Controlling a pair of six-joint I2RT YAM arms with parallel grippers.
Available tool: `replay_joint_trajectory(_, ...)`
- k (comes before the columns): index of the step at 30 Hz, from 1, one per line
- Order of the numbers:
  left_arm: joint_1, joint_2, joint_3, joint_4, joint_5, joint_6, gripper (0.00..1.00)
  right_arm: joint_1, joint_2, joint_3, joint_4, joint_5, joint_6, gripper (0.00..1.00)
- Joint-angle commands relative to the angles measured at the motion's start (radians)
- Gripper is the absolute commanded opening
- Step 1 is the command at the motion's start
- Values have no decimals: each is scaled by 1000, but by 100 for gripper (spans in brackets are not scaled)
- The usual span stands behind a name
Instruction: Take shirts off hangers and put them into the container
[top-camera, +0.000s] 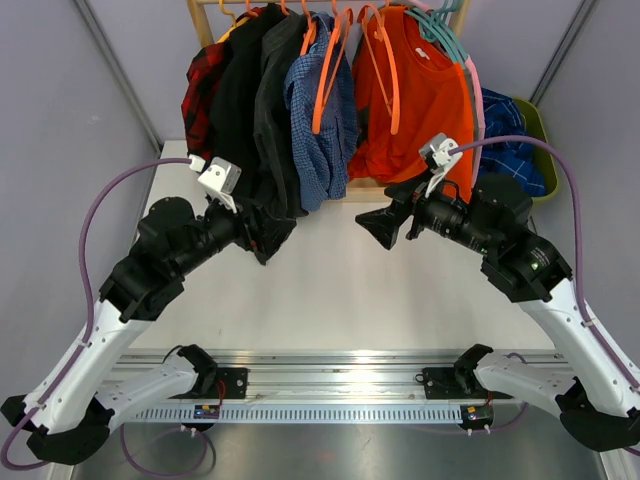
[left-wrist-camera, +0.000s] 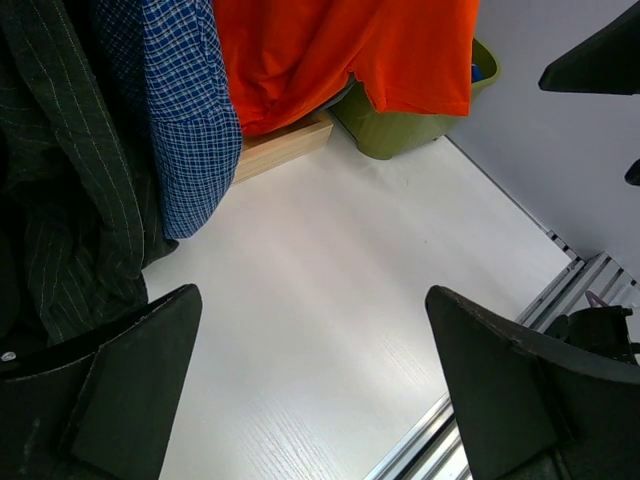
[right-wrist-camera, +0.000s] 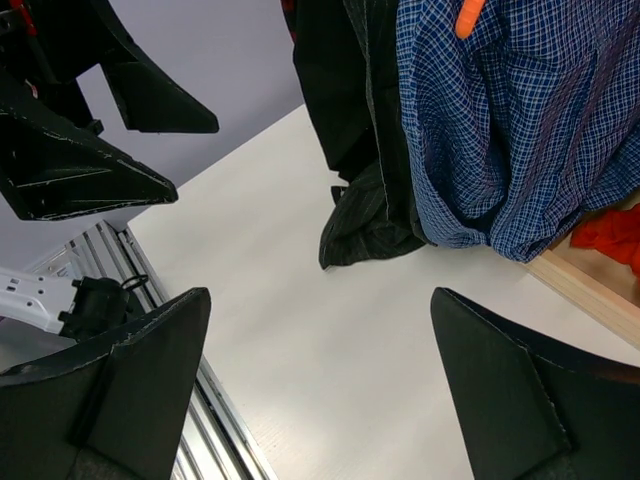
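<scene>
Upper left of the top view: red-black plaid shirt (top-camera: 200, 95), black shirt (top-camera: 235, 85) and charcoal pinstriped shirt (top-camera: 275, 110), all hanging with the long axis vertical, hems low toward the bench (top-camera: 330, 300). Left end effector (top-camera: 258, 232) is released, jaws wide, nothing between them. It sits at the pinstriped hem, with the cloth just to the left in its wrist view. From above its black fingers merge with the dark cloth, so contact cannot be told. Centre: blue-and-white checked shirt (top-camera: 320, 130) under orange hangers (top-camera: 328, 80), above the wooden rack base (left-wrist-camera: 285, 145). Right of centre: orange tee (top-camera: 420, 100) and a teal hanger (top-camera: 450, 35). Right end effector (top-camera: 385, 225) is also released and empty, high in front of the tee's lower part, facing left toward the checked and pinstriped shirts. Far right: olive-green tub (top-camera: 543, 130), half hidden behind the tee and the right arm, with blue checked cloth (top-camera: 510, 150) inside. Judgement: the left arm is nearer the dark shirts, the right arm nearer the tub. Hooks and rail are cut off at the top edge, and which hanger carries which shirt is hard to make out.
</scene>
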Motion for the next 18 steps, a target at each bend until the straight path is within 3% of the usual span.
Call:
replay_joint_trajectory(1, 3, 8, 29, 58, 30, 3, 99, -3, -12, 7, 23, -5, 11, 100)
replay_joint_trajectory(18, 6, -4, 20, 62, 30, 3, 99, -3, 17, 50, 81, -64, 7, 99)
